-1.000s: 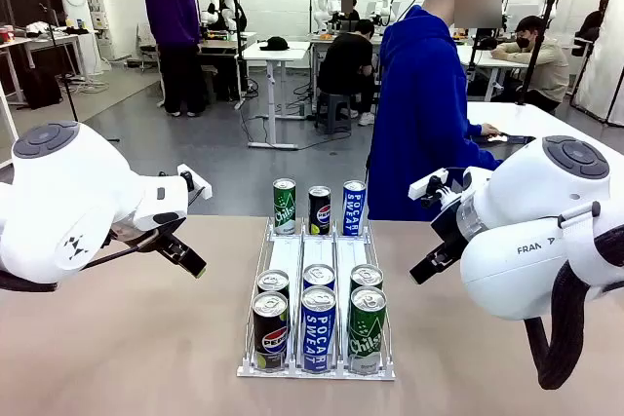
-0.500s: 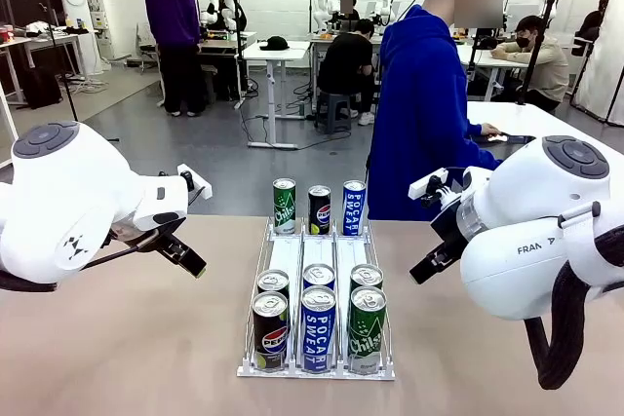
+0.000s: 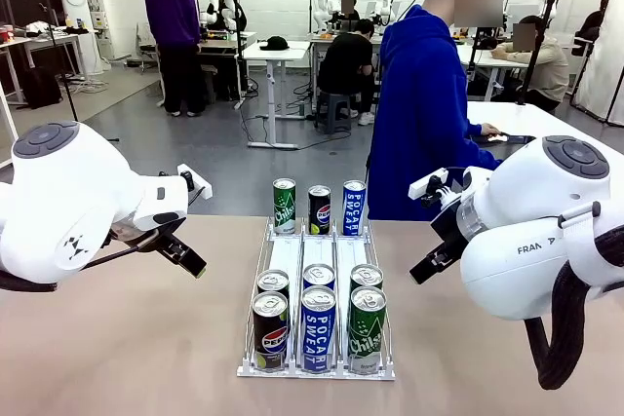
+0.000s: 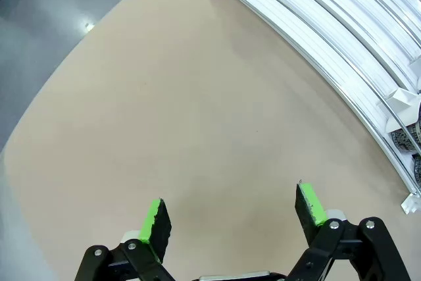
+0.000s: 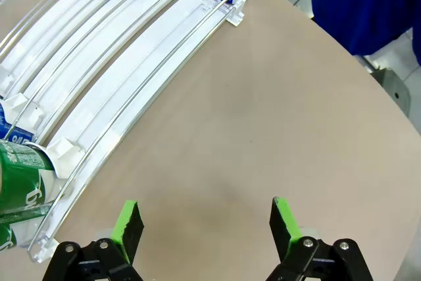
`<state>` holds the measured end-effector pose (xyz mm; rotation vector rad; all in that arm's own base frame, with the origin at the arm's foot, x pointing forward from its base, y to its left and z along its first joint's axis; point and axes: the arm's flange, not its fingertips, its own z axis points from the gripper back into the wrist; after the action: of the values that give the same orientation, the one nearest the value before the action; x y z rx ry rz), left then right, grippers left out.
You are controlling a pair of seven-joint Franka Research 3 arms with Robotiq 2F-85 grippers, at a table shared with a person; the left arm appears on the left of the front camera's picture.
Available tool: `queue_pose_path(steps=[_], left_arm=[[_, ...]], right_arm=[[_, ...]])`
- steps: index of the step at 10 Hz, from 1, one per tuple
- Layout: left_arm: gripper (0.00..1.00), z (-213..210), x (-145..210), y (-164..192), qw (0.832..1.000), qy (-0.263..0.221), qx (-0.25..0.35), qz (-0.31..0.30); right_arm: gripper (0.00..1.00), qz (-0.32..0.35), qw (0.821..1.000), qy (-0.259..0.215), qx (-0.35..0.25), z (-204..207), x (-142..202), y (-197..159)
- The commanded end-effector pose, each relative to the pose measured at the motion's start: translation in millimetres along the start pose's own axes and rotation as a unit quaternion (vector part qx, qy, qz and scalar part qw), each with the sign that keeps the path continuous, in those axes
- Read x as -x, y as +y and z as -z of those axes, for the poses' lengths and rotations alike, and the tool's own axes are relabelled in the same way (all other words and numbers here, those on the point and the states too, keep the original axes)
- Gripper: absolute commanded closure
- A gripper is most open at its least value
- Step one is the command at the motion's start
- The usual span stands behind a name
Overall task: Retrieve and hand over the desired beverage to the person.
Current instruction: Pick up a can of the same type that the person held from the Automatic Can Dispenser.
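Note:
A white wire rack [image 3: 317,258] in the middle of the table holds beverage cans in three lanes. At its far end stand a green can [image 3: 284,206], a black Pepsi can [image 3: 319,209] and a blue Pocari Sweat can [image 3: 354,208]. The near end holds a Pepsi can [image 3: 270,330], a Pocari Sweat can [image 3: 318,328] and a green can [image 3: 367,329], with more behind them. The person [image 3: 419,114] in a blue hoodie stands at the far side, turned right. My left gripper [image 4: 233,212] hovers open over bare table left of the rack [image 4: 329,37]. My right gripper [image 5: 205,218] hovers open right of the rack [image 5: 131,51].
My left arm [image 3: 78,202] and right arm [image 3: 526,231] flank the rack above the tan table [image 3: 136,338]. A white table [image 3: 546,124] stands at the far right by the person's hand. Other people work at desks far behind.

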<state>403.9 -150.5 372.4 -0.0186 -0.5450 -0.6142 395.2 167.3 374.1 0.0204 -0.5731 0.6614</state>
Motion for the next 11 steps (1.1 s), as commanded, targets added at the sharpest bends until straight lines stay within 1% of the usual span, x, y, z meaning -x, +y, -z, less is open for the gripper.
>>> queue_pose_path(steps=[1,9,10,11], left_arm=[[0.0,0,0,0,1.0,0.0,0.0,-0.001],[0.0,0,0,0,1.0,0.0,0.0,-0.001],[0.0,0,0,0,1.0,0.0,0.0,0.0],[0.0,-36,-9,-11,0.999,-0.032,0.004,0.001]], right_arm=[[0.0,0.0,1.0,0.0,0.0,0,0,0],[0.0,0.0,1.0,0.0,0.0,0,0,0],[0.0,-0.02,1.0,-0.01,0.018,-21,2,12],[0.0,-0.032,0.998,-0.024,0.045,-49,0,25]])
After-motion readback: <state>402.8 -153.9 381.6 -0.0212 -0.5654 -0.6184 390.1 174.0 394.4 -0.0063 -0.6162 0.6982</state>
